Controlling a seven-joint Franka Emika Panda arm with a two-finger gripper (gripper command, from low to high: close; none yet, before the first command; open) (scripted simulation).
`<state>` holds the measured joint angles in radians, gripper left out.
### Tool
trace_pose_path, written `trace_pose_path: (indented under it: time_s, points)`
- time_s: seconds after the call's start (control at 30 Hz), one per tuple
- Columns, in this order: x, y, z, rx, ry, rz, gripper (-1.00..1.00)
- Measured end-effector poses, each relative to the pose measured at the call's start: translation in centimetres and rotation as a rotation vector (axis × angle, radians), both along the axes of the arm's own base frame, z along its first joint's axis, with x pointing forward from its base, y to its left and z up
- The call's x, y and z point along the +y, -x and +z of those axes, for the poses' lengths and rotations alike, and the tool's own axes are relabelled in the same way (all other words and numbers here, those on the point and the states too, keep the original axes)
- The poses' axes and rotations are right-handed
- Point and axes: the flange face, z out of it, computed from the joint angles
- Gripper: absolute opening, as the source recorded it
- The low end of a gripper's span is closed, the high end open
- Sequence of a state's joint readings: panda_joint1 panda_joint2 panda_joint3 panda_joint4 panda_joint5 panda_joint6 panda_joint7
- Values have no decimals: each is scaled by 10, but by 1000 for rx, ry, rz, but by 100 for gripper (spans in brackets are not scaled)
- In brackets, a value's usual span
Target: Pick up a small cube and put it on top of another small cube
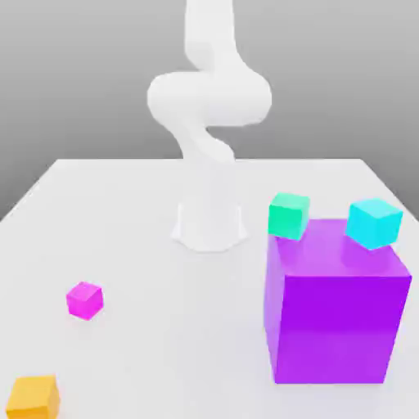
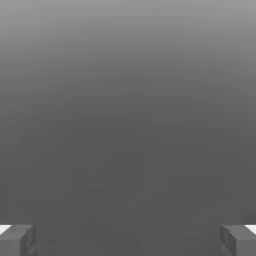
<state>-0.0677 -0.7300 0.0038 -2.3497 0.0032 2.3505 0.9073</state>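
Claw: the arm's two-fingered claw [image 2: 128, 241] is spread wide, with nothing between its fingers.
Arm: the smooth white jointed arm [image 1: 209, 98] stands behind the large plain purple cube [image 1: 335, 323], which serves as landmark.
Magenta cube: the small plain bright magenta-pink cube [image 1: 85, 300] rests on the pale smooth surface [image 1: 180, 327], well apart from the purple cube, towards the exterior view's left.
Green cube: the small plain teal-green cube [image 1: 286, 216] sits at the top of the purple cube, by its edge on the exterior view's left.
Cyan cube: the small plain cyan-blue cube [image 1: 374, 223] is also at the purple cube's top, on the exterior view's right.
Orange cube: the small plain orange cube [image 1: 33, 398] lies on the exterior view's left of the purple cube, well apart, nearer the camera than the magenta one.
Done: no part of the stacking; magenta and green are apart.
Left: probably everything: reach, grip, lift, carry above green, lower, release.
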Motion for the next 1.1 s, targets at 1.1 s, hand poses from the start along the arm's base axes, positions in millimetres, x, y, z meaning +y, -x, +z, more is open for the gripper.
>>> trace_pose_path:
  time_s: [1.1]
  points:
    - [-211,111,-532,470,-693,-1730,0]
